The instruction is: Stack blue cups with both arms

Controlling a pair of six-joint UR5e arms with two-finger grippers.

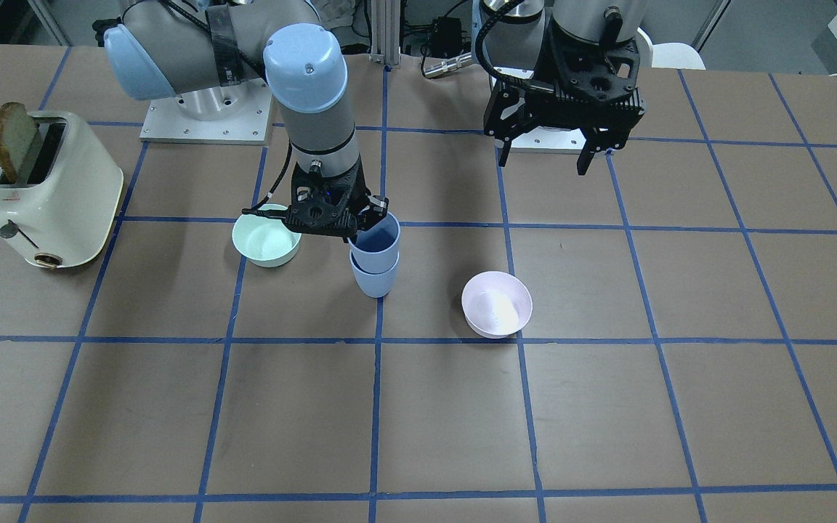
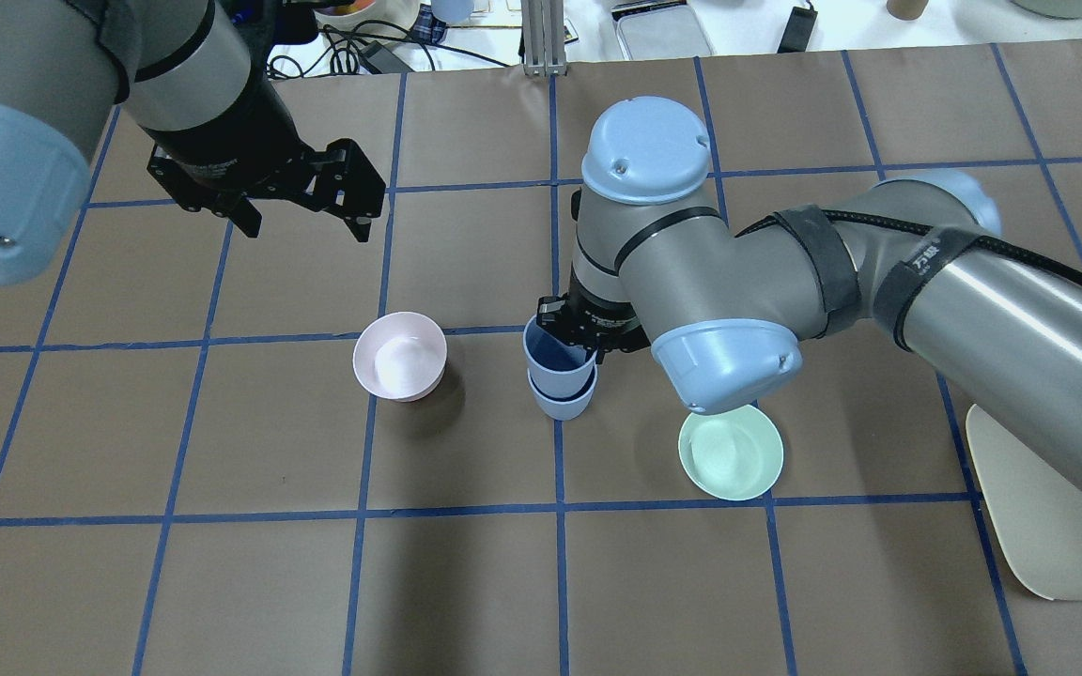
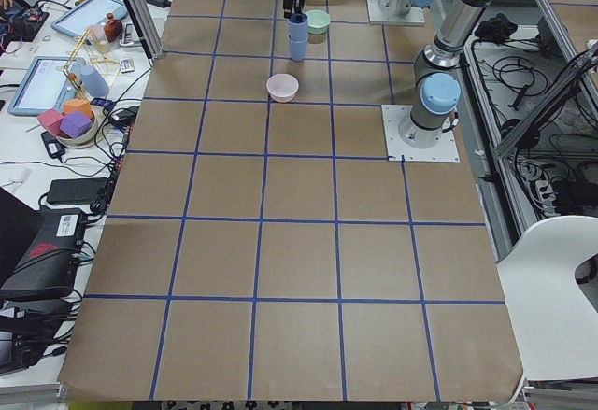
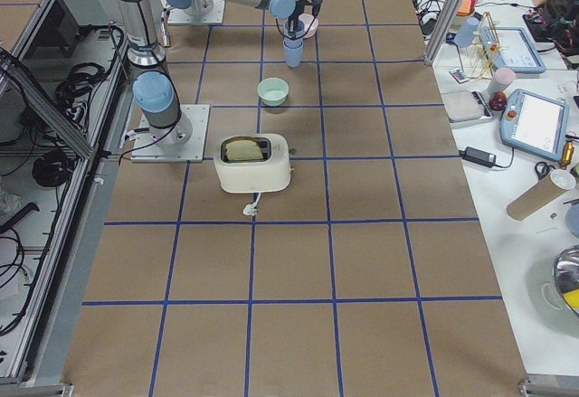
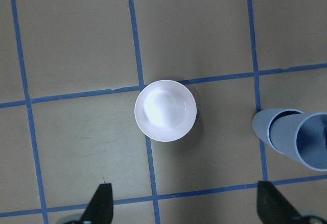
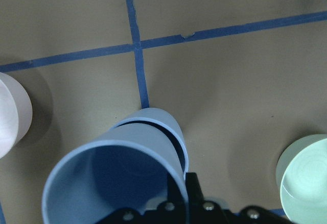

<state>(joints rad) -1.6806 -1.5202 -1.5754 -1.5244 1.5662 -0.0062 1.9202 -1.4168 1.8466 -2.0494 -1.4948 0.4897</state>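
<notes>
Two nested blue cups (image 1: 375, 280), upper in right end effector (image 1: 365, 225) grip (left end effector (image 1: 543, 161) agape)

Black strap (image 2: 917, 268) on the right arm (image 2: 1029, 310), small white print, possibly Chinese characters, too blurred to read

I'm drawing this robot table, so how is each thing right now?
lower blue cup: standing upright.
upper blue cup: nested in the lower one, held by its rim.
right gripper: shut on upper blue cup.
left gripper: open, empty, raised.
pink bowl: upright, empty.
green bowl: upright, empty.
toaster: bread sticking up.
</notes>
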